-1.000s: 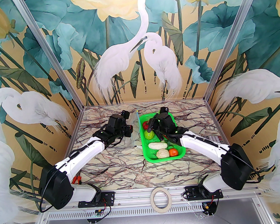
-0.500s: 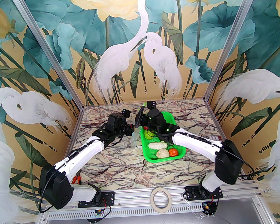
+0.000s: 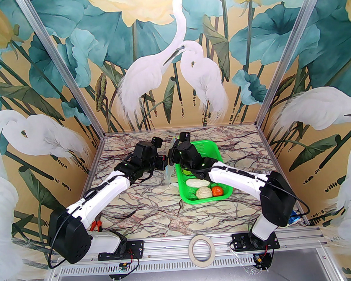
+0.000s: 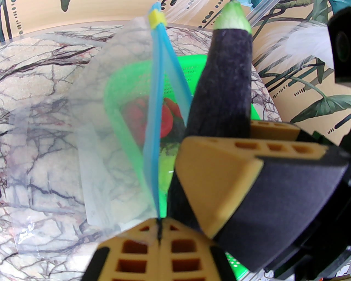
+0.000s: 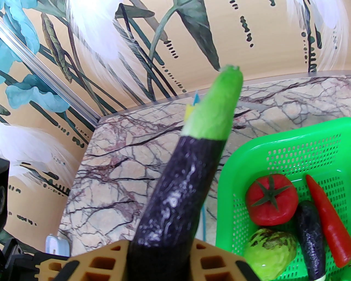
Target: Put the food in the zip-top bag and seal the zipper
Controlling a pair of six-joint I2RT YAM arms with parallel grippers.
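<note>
My left gripper [image 4: 159,236] is shut on the near end of the light-blue zipper [image 4: 155,109], holding the clear zip-top bag [image 4: 82,137] upright with its mouth slightly parted. My right gripper [image 5: 159,258] is shut on a dark eggplant [image 5: 178,197], green stem end up, right beside the bag mouth [image 3: 171,147]. More food lies in the green basket [image 5: 288,153]: a tomato [image 5: 271,199], a chili [image 5: 326,222], a second eggplant [image 5: 311,236], a green apple [image 5: 270,253], a white gourd [image 3: 197,182], a cabbage [image 3: 203,192] and an orange [image 3: 217,191].
The basket's left rim [image 3: 179,178] stands close against the bag. Red-handled pliers [image 3: 95,225] lie by the left arm's base, and a tape roll [image 3: 201,249] rests on the front rail. A calculator [image 3: 263,172] lies at the table's right edge.
My right gripper lifted the eggplant out of the basket and carried it left to the bag mouth. The left gripper kept its hold on the zipper.
</note>
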